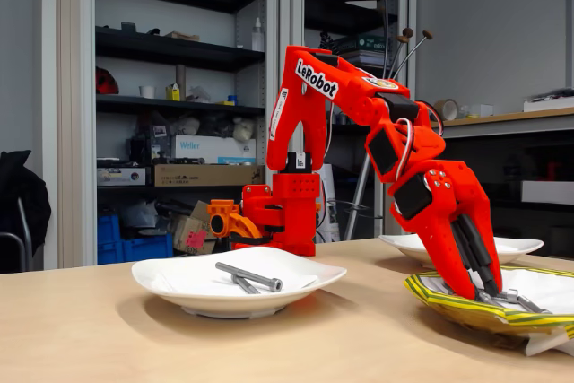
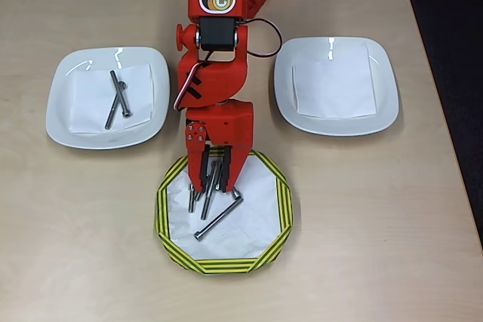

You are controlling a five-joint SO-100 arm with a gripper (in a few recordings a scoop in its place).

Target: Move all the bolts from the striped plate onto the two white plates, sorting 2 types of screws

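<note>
Over the striped plate (image 2: 172,233) the red gripper (image 2: 213,186) points down, fingertips among a small bunch of bolts (image 2: 205,195) at the plate's upper left in the overhead view. Fingers look parted around bolt shanks, but whether they're clamping one or just straddling them I cannot tell. Those bolts run roughly top to bottom, nearly parallel with the fingers. One long bolt (image 2: 219,216) lies just beside and below the tips, diagonal, head at lower left, other end upper right.

The arm (image 1: 377,123) arches forward from its base (image 1: 282,213) and folds steeply down into the plate in the fixed view.

Left white plate (image 2: 64,122) holds two long bolts (image 2: 117,99), crossed in a narrow X, mostly vertical. Right white plate (image 2: 336,122) carries just a white paper sheet (image 2: 333,81). All plates sit on a wood table (image 2: 362,224).
</note>
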